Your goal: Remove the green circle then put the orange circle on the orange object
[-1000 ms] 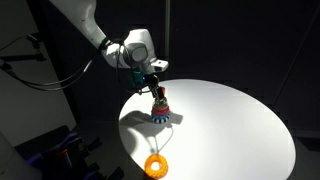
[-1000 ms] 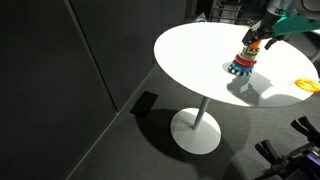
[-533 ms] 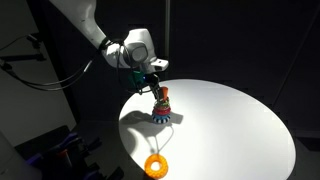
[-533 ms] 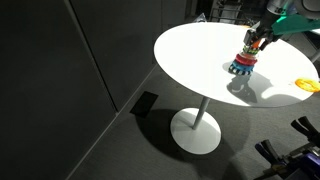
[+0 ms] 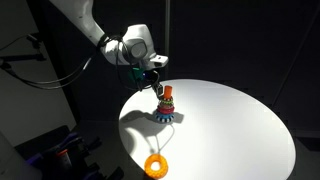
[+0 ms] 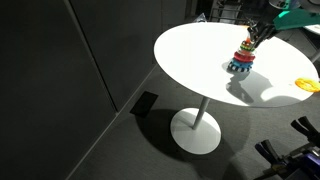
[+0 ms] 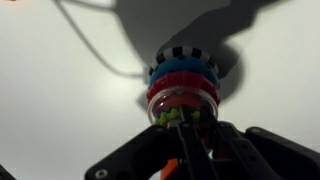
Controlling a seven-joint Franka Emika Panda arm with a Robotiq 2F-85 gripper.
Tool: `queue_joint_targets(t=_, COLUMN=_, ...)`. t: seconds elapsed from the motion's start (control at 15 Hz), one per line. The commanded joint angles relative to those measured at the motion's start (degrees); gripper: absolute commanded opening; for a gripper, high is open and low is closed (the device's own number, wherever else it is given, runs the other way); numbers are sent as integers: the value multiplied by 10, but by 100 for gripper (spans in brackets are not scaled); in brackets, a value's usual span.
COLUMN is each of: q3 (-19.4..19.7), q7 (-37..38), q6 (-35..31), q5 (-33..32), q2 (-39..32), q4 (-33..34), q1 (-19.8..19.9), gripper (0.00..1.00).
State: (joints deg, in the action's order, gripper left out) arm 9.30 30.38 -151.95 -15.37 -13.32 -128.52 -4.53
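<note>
A small stacking tower (image 5: pixel 165 106) (image 6: pixel 243 62) stands on the round white table (image 5: pixel 230 130), blue-and-white base at the bottom. In the wrist view its base (image 7: pixel 183 58) lies farthest from me, then a blue ring (image 7: pixel 183 90), a red-orange piece, then the green circle (image 7: pixel 170 117) on top. My gripper (image 7: pixel 197 118) (image 5: pixel 158 84) (image 6: pixel 257 37) sits right at the tower's top, its dark fingers drawn close together on the green circle. The orange circle (image 5: pixel 156 165) (image 6: pixel 306 84) lies flat near the table's edge, well away from the tower.
The table stands on a single pedestal with a round foot (image 6: pixel 197 131) over a dark floor. Dark equipment and cables (image 5: pixel 40 70) fill the space behind the arm. A cluttered rack (image 5: pixel 60 155) sits low beside the table.
The jaws have closed from wide open down onto the top of the tower. The gripper has tilted and risen slightly, so more of the tower shows below it. The orange circle has not moved.
</note>
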Motion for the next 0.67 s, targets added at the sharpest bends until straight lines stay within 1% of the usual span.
queue_joint_targets(t=0.0, q3=1, q7=11, q6=8, q5=-8, q2=33, q4=-9, q1=-4, gripper=0)
queue_joint_targets(t=0.07, q3=0, q7=10, q6=8, q5=-7, q2=38, q4=-9, q1=-3, gripper=0)
queue_joint_targets(t=0.2, q3=-3, q7=10, q6=8, q5=-7, q2=44, q4=-10, q1=0, gripper=4)
queue_joint_targets(t=0.27, q3=-4, q7=9, q6=8, q5=-7, q2=47, q4=-11, q1=1, gripper=4)
queue_joint_targets(t=0.33, q3=-5, q7=8, q6=8, q5=-6, q2=50, q4=-11, q1=2, gripper=6)
queue_joint_targets(t=0.4, q3=-6, q7=7, q6=8, q5=-6, q2=52, q4=-12, q1=3, gripper=4)
queue_joint_targets(t=0.47, q3=-6, q7=7, q6=8, q5=-6, q2=53, q4=-12, q1=3, gripper=8)
queue_joint_targets(t=0.53, q3=-6, q7=7, q6=9, q5=-6, q2=54, q4=-12, q1=4, gripper=32)
queue_joint_targets(t=0.6, q3=-6, q7=8, q6=8, q5=-8, q2=53, q4=-12, q1=4, gripper=33)
